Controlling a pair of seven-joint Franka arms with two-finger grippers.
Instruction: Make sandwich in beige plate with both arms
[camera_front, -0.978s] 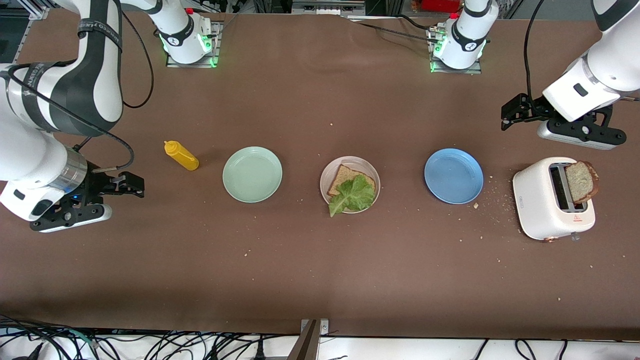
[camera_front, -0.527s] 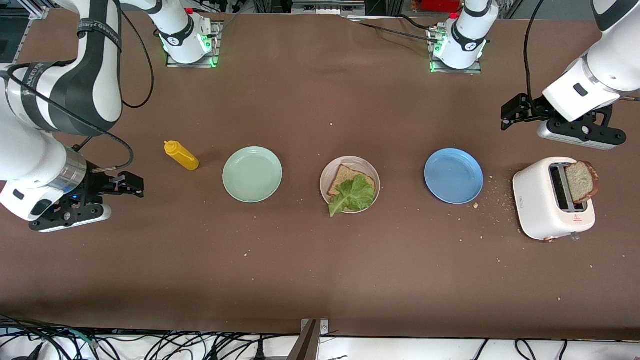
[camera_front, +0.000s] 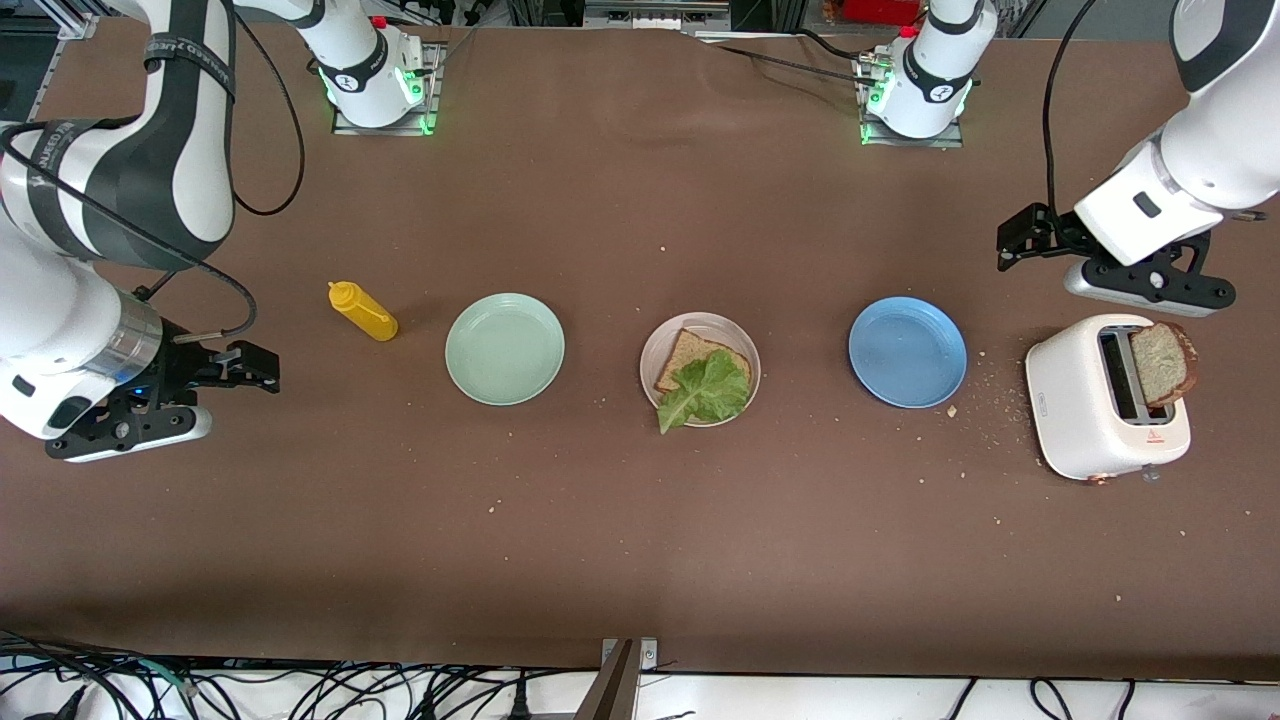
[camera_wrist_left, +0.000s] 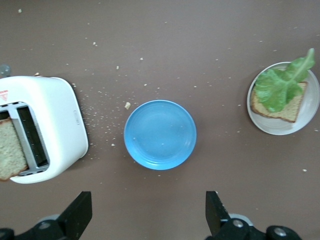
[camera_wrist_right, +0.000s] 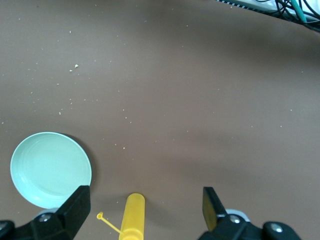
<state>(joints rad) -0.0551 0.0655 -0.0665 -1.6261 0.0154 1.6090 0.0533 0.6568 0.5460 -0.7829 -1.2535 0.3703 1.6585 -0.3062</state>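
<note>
Here, from the front camera, we take the round pale beige plate (camera_front: 700, 325) as our landmark: it carries one slice of brown wholegrain bread (camera_front: 686, 352) with a ruffled green lettuce leaf (camera_front: 706, 391) on top. A mint green plate (camera_front: 505, 349) and a yellow squeeze bottle (camera_front: 363, 311) lie toward the right arm's end from it; a blue plate (camera_front: 907, 351) and a white toaster (camera_front: 1105, 400), with the second bread slice (camera_front: 1162, 361) standing in its slot, lie toward the left arm's end.

The left gripper (camera_front: 1012, 240) hangs above the table near the toaster; the right gripper (camera_front: 255, 365) waits past the bottle.

In the left wrist view, the left gripper's fingers (camera_wrist_left: 80, 212) stand wide apart, empty, over the blue plate (camera_wrist_left: 160, 134).

In the right wrist view, the right gripper's fingers (camera_wrist_right: 212, 204) are likewise spread, above the bottle (camera_wrist_right: 133, 216).

We judge the slice could snag in the slot or crumble if pinched hard, and the overhanging lettuce could shift.

Crumbs dot the brown table (camera_front: 640, 540); cables trail along its edge.
</note>
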